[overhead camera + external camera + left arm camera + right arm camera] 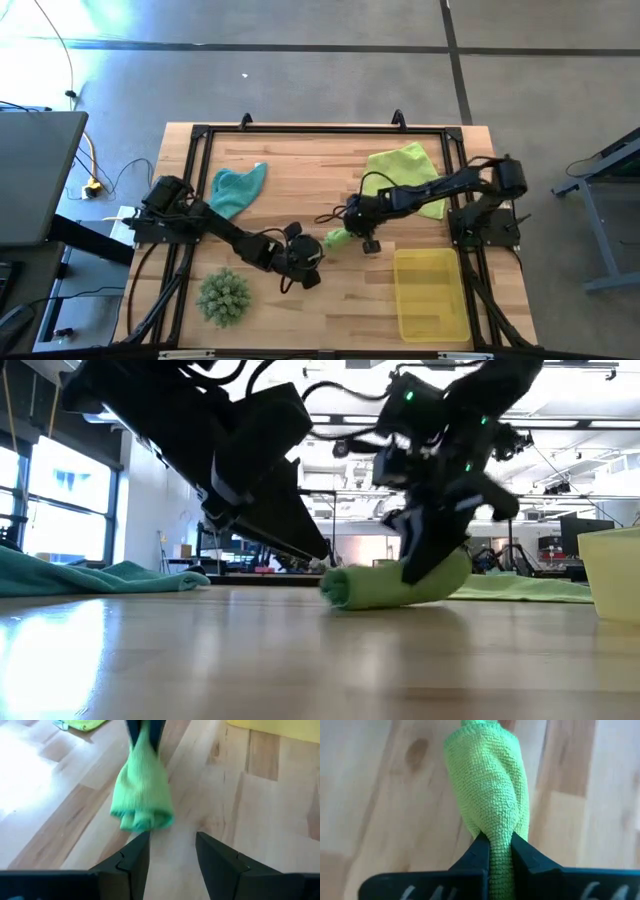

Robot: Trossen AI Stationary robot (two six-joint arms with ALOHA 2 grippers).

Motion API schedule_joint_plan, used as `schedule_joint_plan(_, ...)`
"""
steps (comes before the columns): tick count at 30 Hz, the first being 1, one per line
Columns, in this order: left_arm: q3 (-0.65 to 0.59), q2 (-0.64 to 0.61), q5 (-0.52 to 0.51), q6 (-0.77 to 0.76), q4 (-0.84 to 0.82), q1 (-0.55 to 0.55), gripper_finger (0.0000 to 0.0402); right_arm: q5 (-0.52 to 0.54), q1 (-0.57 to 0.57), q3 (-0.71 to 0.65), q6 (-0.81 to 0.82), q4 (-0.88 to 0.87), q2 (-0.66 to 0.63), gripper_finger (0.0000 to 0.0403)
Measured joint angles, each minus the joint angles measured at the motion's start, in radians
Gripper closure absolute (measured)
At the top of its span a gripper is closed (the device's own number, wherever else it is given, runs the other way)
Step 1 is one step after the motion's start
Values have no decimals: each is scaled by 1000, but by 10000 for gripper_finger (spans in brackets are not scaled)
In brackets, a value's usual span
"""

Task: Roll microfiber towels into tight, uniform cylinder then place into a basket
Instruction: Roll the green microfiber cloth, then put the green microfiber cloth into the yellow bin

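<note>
The right arm reaches in from the right side of the bench [300, 150] toward its middle, and the right hand [496, 851] is closed on one end of the rolled bright green towel [336, 240], its two dark fingers [476, 854] pinching the cloth between them. The roll lies flat on the wood near the bench centre, its long axis running roughly left to right across the bench; in the low view it rests on the surface as a short cylinder [395, 585] with the clamped end on that picture's right. The left arm extends diagonally from the left side, and the left hand [172, 847] sits just short of the free end of the roll, fingers spread apart and holding nothing. The teal towel [238, 188] lies loose at the rear left, the pale yellow-green towel [405, 170] lies spread at the rear right, and the basket [432, 293] stands at the front right, well apart from the roll.
</note>
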Motion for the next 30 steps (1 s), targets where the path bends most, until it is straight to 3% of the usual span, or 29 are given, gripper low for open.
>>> schedule_joint_plan(7, 0, 0, -4, 23, -11, 21, 255, -3, 33, 1, 141, -207, -178, 393)
schedule_joint_plan(16, 0, -1, -7, 47, -18, 60, 255, -10, 193, 3, 364, -448, -451, 392)
schedule_joint_plan(18, 0, -1, -7, 49, -18, 66, 255, 0, 252, 4, 432, -509, -508, 392)
schedule_joint_plan(23, 1, -2, -7, 49, -17, 72, 255, 144, 456, 5, 631, -622, -611, 392)
schedule_joint_plan(30, 1, -2, -7, 41, -15, 72, 255, 303, 750, -49, 907, -633, -622, 391)
